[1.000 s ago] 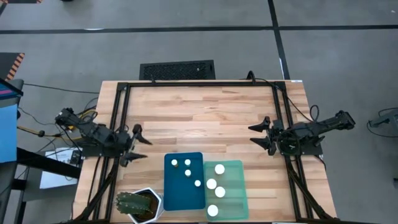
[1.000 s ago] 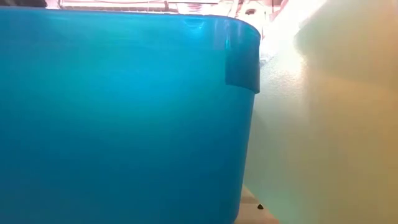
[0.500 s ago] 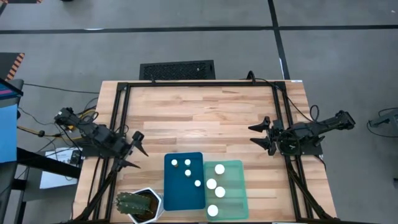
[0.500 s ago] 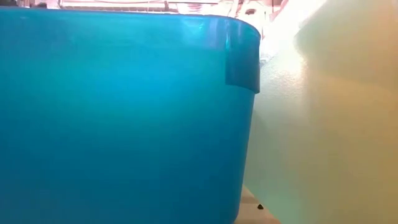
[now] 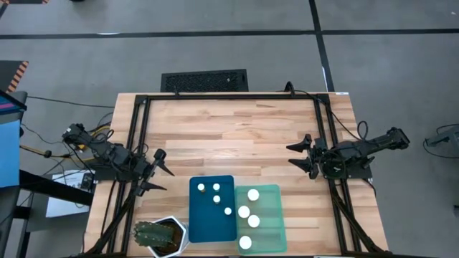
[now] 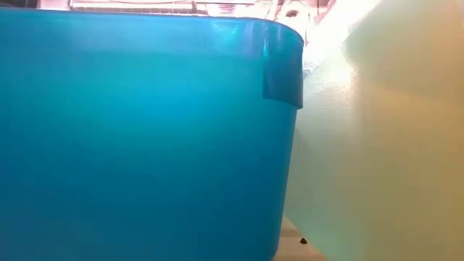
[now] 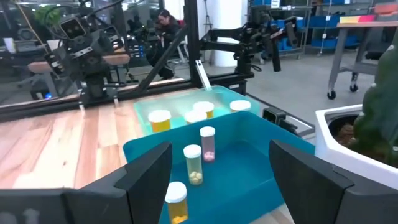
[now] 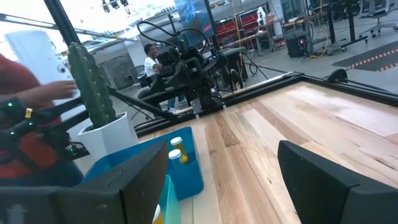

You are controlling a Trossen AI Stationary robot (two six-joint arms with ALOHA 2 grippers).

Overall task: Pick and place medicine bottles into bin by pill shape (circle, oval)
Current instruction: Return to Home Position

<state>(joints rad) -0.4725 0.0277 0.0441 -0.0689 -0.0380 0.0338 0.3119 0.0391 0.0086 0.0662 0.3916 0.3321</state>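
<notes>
Eight medicine bottles counted from the high view, all upright, white caps up. Four stand in the dark blue tray, four in the mint green tray. The trays sit side by side on the wooden table, at its lower edge in the high view, with blue on the left arm's side. The low view shows their walls just beside each other; whether they touch cannot be told. A potted plant in a white pot stands just beside the blue tray, on the side away from the green one.

The left gripper is at the table's left edge, near the blue tray's corner. Its fingers are spread wide with nothing between them. The right gripper is over the table's right part, pointing toward the centre. Its fingers are likewise wide apart and it carries nothing.
</notes>
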